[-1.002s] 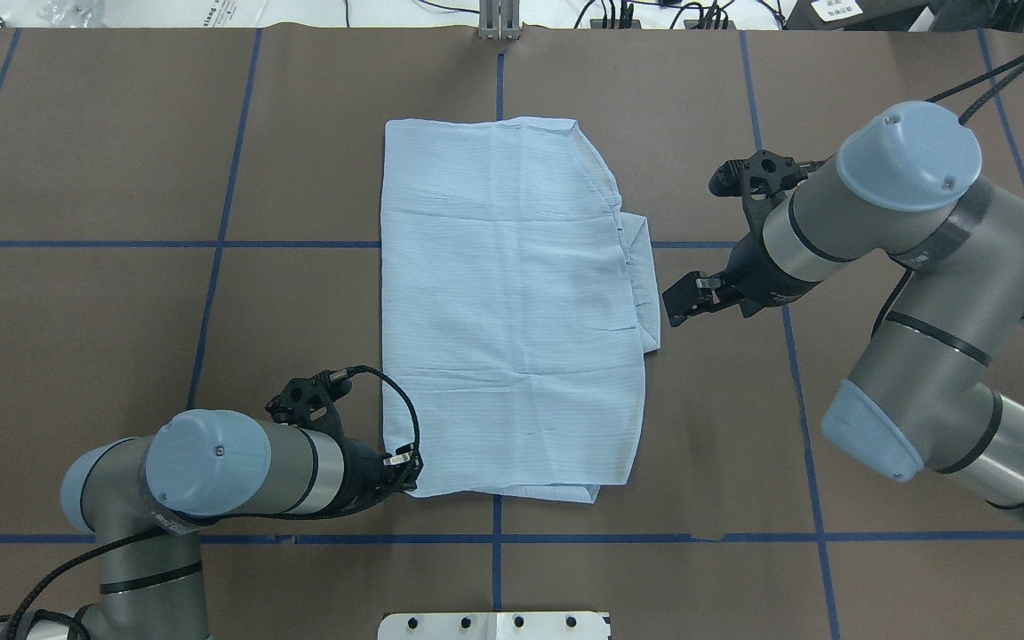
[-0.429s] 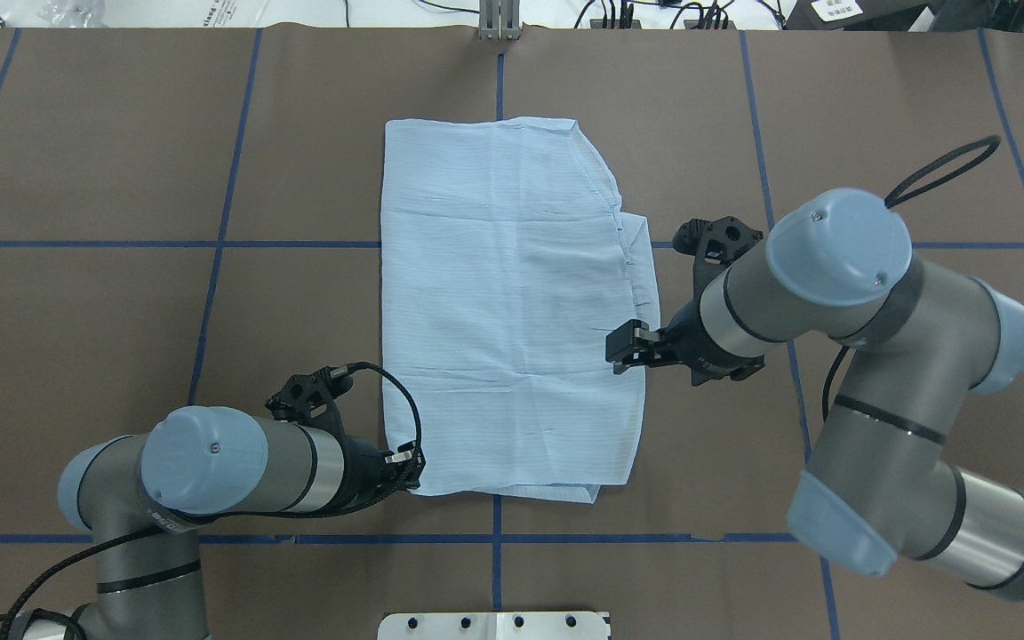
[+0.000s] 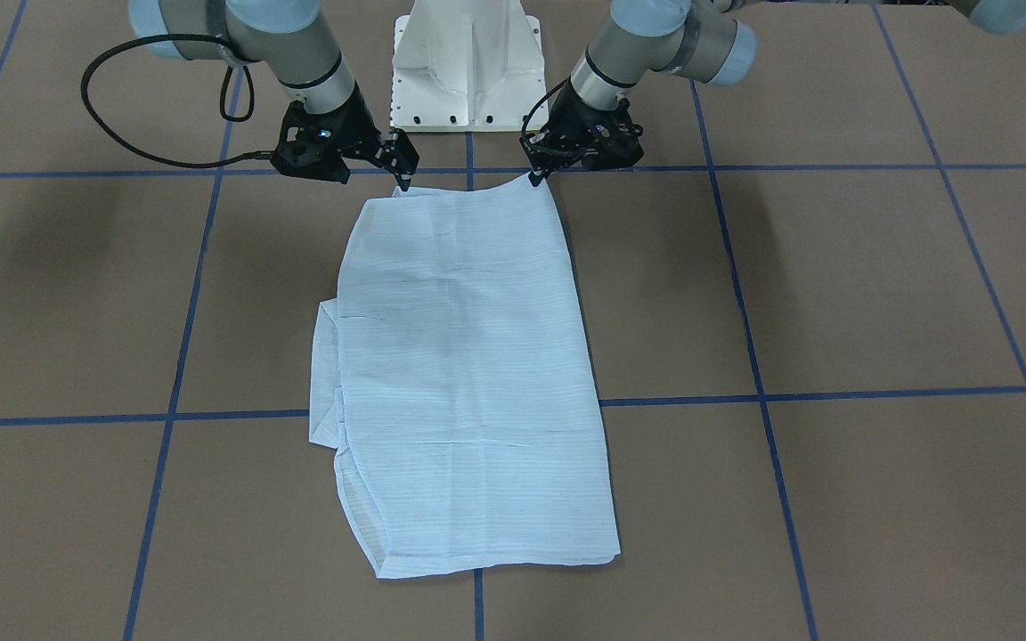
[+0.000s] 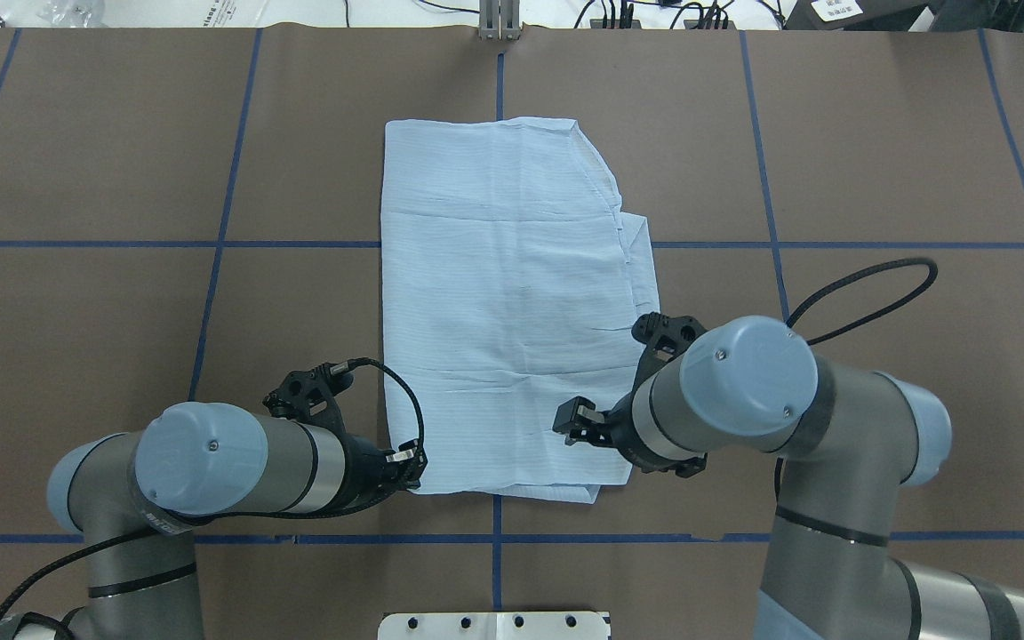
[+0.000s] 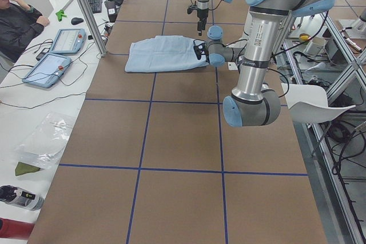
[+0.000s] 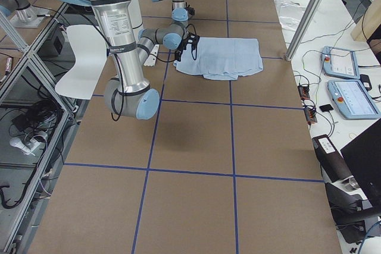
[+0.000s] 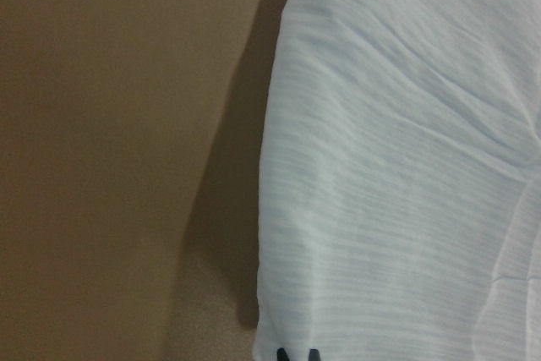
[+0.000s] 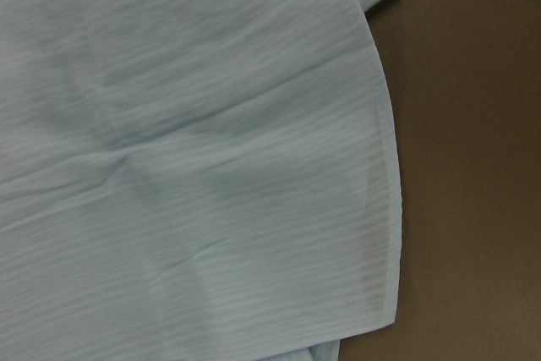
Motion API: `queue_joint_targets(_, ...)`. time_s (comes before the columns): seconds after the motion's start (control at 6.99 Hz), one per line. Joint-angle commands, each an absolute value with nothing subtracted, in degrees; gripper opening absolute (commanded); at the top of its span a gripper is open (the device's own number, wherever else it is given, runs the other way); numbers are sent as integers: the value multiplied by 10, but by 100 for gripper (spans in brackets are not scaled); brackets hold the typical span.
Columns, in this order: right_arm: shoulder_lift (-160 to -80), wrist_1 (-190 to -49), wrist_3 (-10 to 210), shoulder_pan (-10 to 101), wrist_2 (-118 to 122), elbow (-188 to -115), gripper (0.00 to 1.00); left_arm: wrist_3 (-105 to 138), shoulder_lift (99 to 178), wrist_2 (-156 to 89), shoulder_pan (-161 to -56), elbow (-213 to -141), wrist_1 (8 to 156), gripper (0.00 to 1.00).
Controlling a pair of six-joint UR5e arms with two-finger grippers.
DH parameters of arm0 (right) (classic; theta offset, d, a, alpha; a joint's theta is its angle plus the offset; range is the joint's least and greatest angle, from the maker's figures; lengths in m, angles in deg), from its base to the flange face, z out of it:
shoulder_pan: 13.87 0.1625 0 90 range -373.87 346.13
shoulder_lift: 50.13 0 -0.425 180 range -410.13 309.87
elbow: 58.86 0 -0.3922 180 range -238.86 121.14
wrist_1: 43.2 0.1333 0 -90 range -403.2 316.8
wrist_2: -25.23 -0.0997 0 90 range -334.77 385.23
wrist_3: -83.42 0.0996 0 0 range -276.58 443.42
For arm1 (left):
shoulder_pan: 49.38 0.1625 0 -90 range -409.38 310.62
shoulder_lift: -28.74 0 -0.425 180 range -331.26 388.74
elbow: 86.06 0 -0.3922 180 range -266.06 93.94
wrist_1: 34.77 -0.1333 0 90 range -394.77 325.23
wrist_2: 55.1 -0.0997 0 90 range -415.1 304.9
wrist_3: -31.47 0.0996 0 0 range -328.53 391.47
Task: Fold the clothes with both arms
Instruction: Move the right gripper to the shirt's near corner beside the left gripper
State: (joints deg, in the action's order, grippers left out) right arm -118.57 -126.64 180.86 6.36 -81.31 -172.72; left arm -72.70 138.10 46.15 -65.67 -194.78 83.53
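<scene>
The light-blue striped shirt [image 4: 503, 311] lies folded into a long rectangle in the middle of the brown table, with a folded flap sticking out on its right edge [image 4: 644, 267]. My left gripper [image 4: 416, 464] sits low at the shirt's near left corner. In the front view this gripper [image 3: 534, 174] is pinched on that corner, and the left wrist view shows its tips close together on the cloth [image 7: 397, 166]. My right gripper [image 4: 571, 424] hangs open over the shirt's near right part, close to the hem [image 8: 380, 209]. The front view shows this gripper [image 3: 399, 167] just above the corner.
The white pedestal base [image 3: 467, 62] stands just behind the shirt's near end. Blue tape lines [image 4: 219, 244] grid the table. In the exterior left view a person [image 5: 17, 24] sits at a side desk with tablets [image 5: 67, 40]; bare table lies around the shirt.
My right arm has swung from beside the shirt's right edge toward the robot, and its gripper now hangs over the near right part. The left gripper has stayed at its corner.
</scene>
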Motion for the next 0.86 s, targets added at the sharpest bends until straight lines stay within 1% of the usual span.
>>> queue_joint_targets(0.0, -1184, -1270, 1911, 17, -762, -1714, 100, -727, 1381, 462, -656, -1950, 832, 0)
queue_joint_targets(0.29, -1175, -1273, 1979, 8, -740, -1689, 100, -727, 1380, 462, -656, -1950, 832, 0)
queue_joint_targets(0.57, -1132, -1317, 1986, 8, -736, -1658, 100, -727, 1380, 462, -656, -1950, 832, 0)
queue_joint_targets(0.72, -1132, -1318, 1986, 8, -736, -1657, 100, -727, 1380, 462, -656, -1950, 832, 0)
